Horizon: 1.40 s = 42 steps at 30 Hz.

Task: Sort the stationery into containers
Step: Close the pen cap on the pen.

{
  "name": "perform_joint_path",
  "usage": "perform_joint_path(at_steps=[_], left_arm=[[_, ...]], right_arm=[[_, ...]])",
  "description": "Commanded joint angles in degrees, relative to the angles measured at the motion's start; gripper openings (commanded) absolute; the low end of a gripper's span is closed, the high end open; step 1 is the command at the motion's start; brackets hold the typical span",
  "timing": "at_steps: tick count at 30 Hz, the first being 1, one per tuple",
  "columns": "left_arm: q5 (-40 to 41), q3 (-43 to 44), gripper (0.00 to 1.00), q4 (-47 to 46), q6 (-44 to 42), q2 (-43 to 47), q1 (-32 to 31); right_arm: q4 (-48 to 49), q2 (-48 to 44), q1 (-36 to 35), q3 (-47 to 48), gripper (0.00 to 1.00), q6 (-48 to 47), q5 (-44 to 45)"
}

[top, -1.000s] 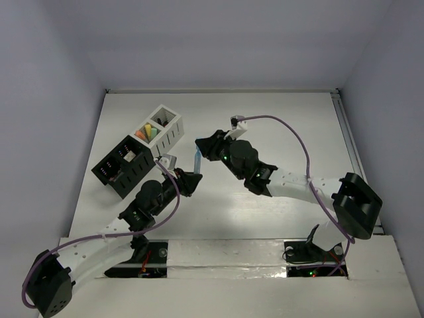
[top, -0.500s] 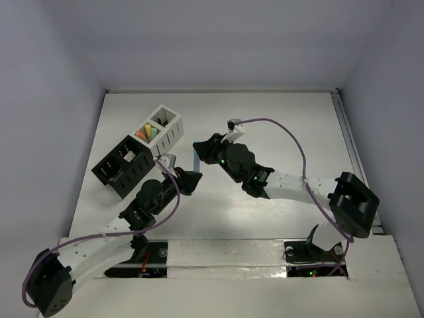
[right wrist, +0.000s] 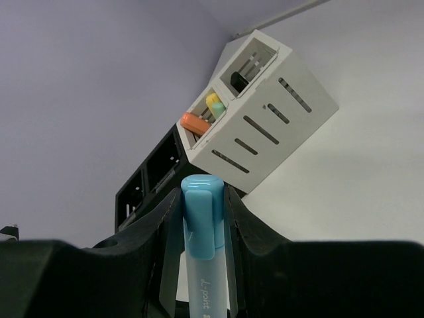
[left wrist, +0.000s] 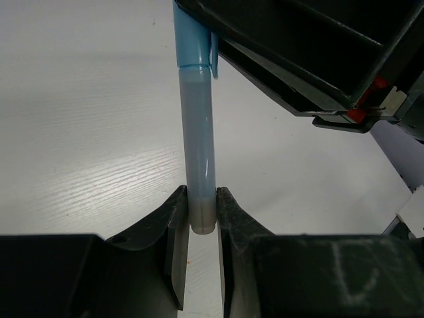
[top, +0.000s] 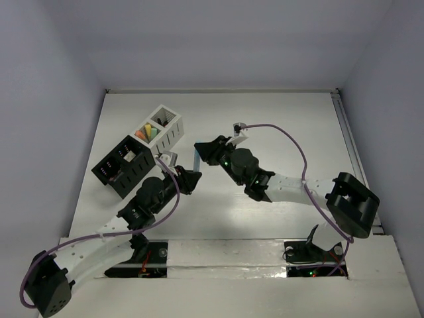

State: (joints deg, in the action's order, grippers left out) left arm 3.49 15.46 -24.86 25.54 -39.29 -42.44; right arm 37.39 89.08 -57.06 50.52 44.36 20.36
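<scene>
A pale blue marker point(top: 196, 161) with a blue cap hangs above the table between both grippers. My left gripper point(left wrist: 201, 199) is shut on the marker's point(left wrist: 197, 152) grey tail end. My right gripper point(right wrist: 202, 199) is shut on the capped end of the marker point(right wrist: 204, 225). In the top view the left gripper point(top: 189, 176) sits just below the marker and the right gripper point(top: 201, 150) just above it. The white container point(top: 165, 126) holds orange, yellow and green pieces point(right wrist: 205, 112) in one cell and a black piece point(right wrist: 238, 81) in the other. The black container point(top: 126, 165) stands beside it.
Both containers sit at the table's back left, close to the two grippers. The right arm's purple cable point(top: 291, 136) loops over the middle of the table. The right gripper's black body point(left wrist: 298, 59) fills the upper right of the left wrist view.
The right arm has shifted slightly and its wrist has turned a little. The marker stays held between both grippers in nearly the same spot.
</scene>
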Motion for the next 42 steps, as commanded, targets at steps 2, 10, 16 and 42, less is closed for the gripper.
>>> perform_joint_path(at_steps=[2,10,16,42], left_arm=[[4.2,6.6,0.0,-11.7,-2.2,1.0,0.7],[5.0,11.6,0.0,-11.2,-4.8,-0.7,0.7],[5.2,19.3,0.0,-11.8,-7.3,-3.9,0.7],[-2.1,15.7,0.0,-7.0,-0.2,-2.5,0.7]], right_arm=[[-7.1,0.4,-3.1,-2.6,0.0,-0.2,-7.1],[-8.6,0.5,-5.3,-4.7,0.0,-0.9,-8.9],[-7.6,1.0,-8.2,-8.9,0.0,0.1,-8.7],[-6.6,-1.5,-3.2,-3.0,0.0,-0.7,-3.2]])
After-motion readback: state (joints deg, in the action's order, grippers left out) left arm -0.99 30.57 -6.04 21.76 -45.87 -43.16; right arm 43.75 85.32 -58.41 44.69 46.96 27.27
